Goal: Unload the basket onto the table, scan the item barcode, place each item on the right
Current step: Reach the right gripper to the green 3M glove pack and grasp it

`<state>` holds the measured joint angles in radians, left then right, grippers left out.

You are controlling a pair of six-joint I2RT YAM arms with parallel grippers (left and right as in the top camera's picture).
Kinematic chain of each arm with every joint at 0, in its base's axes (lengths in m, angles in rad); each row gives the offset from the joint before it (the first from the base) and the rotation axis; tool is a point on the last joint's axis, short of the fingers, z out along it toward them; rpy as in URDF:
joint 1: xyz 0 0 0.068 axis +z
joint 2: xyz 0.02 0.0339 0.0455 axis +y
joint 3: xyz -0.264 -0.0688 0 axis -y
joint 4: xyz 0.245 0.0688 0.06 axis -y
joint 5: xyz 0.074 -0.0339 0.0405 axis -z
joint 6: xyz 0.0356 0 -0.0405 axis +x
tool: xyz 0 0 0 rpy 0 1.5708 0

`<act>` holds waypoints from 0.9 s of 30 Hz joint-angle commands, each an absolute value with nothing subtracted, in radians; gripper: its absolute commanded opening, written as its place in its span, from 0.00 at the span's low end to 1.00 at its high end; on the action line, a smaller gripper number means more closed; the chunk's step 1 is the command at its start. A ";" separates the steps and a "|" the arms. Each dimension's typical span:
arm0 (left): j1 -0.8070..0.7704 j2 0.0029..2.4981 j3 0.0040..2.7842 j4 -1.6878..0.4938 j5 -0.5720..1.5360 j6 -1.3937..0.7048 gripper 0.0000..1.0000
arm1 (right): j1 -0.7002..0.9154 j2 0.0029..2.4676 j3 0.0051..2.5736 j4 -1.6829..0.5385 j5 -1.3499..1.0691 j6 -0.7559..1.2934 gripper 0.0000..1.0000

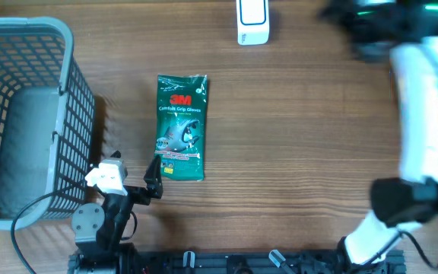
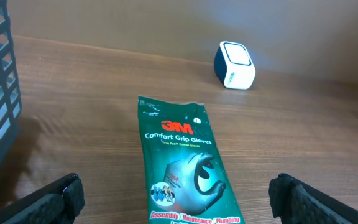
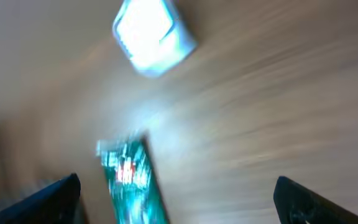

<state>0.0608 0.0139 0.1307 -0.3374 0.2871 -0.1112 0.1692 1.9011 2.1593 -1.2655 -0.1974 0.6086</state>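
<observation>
Green glove pack just beyond left end effector

glossy plastic glove packet on matt wood-grain table

Brown wood-grain desk is filling the overhead view, grain running left to right. Soft, even light is falling on it, throwing only faint shadows. Grey mesh basket is sitting at the left edge. Left wrist view: plain tan wall is rising behind the desk's far edge.
</observation>
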 commanded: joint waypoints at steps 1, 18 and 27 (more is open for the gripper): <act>0.056 0.007 0.128 -0.335 0.299 -0.117 1.00 | 0.428 2.014 2.093 -1.198 -0.256 0.499 1.00; 0.056 0.007 0.128 -0.335 0.299 -0.117 1.00 | 0.797 2.442 2.086 -0.990 -0.127 0.461 0.91; 0.056 0.007 0.128 -0.335 0.299 -0.117 1.00 | 0.790 2.513 2.086 -1.135 0.008 0.564 0.69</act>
<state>0.0608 0.0139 0.1307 -0.3374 0.2867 -0.1112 0.7998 2.4538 2.0853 -1.0626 -0.0586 0.5034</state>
